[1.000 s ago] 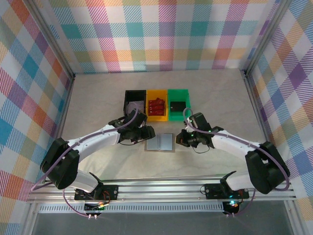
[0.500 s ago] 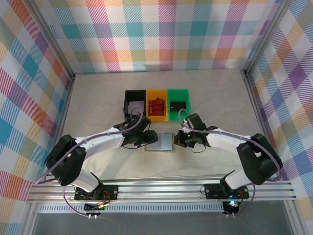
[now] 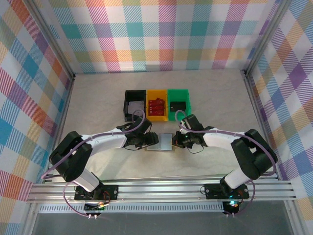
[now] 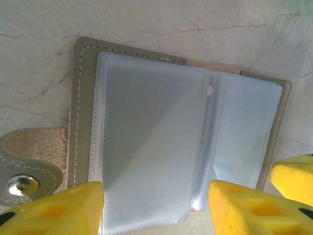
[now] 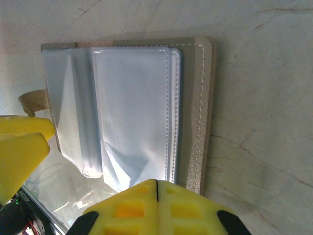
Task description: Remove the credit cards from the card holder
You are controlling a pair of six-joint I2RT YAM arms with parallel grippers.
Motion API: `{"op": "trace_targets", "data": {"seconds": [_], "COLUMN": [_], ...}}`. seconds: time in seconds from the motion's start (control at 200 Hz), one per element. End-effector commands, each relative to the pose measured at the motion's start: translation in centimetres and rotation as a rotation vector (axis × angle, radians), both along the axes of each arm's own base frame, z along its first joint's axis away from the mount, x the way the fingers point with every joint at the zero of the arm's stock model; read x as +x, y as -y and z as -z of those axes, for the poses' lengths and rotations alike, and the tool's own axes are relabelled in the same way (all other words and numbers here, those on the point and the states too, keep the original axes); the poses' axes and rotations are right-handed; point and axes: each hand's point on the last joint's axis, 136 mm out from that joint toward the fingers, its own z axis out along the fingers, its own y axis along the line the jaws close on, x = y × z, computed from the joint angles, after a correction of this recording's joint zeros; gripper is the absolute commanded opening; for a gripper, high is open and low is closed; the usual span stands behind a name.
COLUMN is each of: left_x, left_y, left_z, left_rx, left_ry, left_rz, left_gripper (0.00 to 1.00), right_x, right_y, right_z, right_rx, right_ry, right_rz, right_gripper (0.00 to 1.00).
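The grey card holder (image 3: 162, 142) lies open on the table, its clear sleeves (image 4: 151, 147) showing no card inside. My left gripper (image 3: 146, 141) is at its left edge, open, its yellow fingers (image 4: 68, 210) standing on either side of one sleeve. My right gripper (image 3: 178, 141) is shut, its joined tips (image 5: 157, 188) resting at the holder's (image 5: 195, 112) right edge. Several red packets lie in the yellow bin (image 3: 157, 117). A flat grey piece (image 3: 137, 105) lies in the black bin (image 3: 128, 103); whether it is a card I cannot tell.
A green bin (image 3: 179, 93) with a dark item (image 3: 177, 105) stands right of the yellow one, all three just behind the holder. The holder's snap tab (image 4: 24, 166) sticks out on its left. Checked walls enclose the table.
The left gripper has come down to the holder's left edge. The right gripper has shifted a little left onto the holder's right edge. The holder has stayed put.
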Motion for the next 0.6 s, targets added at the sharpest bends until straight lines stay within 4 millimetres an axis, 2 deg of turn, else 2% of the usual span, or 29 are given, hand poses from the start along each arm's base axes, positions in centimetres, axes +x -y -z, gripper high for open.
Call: {"op": "trace_targets", "data": {"seconds": [0.0, 0.195, 0.385, 0.415, 0.595], "left_x": [-0.3, -0.5, -0.2, -0.7, -0.8], "left_y": [0.4, 0.0, -0.5, -1.0, -0.4], "left_z": [0.8, 1.2, 0.5, 0.8, 0.9], "left_rx": [-0.005, 0.018, 0.086, 0.113, 0.112], "left_ry": [-0.014, -0.020, 0.023, 0.005, 0.005], "left_rz": [0.010, 0.015, 0.038, 0.044, 0.058], "left_gripper": [0.59, 0.59, 0.59, 0.59, 0.59], "right_x": [0.7, 0.7, 0.7, 0.8, 0.7], "right_y": [-0.6, -0.4, -0.3, -0.4, -0.4], "right_z": [-0.2, 0.3, 0.4, 0.4, 0.6], "right_rx": [0.006, -0.007, -0.011, -0.011, -0.011], "right_ry": [0.022, 0.018, 0.022, 0.023, 0.019], "right_rz": [-0.006, -0.006, -0.004, -0.004, -0.005], "right_gripper": [0.00, 0.00, 0.00, 0.00, 0.00]}}
